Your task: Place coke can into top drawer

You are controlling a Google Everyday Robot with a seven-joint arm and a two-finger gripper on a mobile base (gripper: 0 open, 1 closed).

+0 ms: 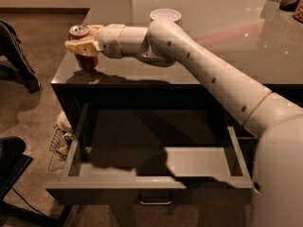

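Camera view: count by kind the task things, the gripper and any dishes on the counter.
Red coke can with silver top: 1
Round white bowl: 1
Open grey top drawer: 1
Beige two-finger gripper, at the can: 1
Total: 4

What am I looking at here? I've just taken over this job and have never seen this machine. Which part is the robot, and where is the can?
The big white limb is the robot's single arm, reaching from lower right toward upper left. There is only one camera view, looking down over the arm; where the camera sits is not known. At the arm's end is the tool, a two-finger clamp. It is at the left corner of the glossy countertop, closed around the red coke can; I cannot tell whether the can is lifted. A white bowl stands farther back on the counter. Below, the top drawer is pulled open, grey inside, with a silver handle at its front.
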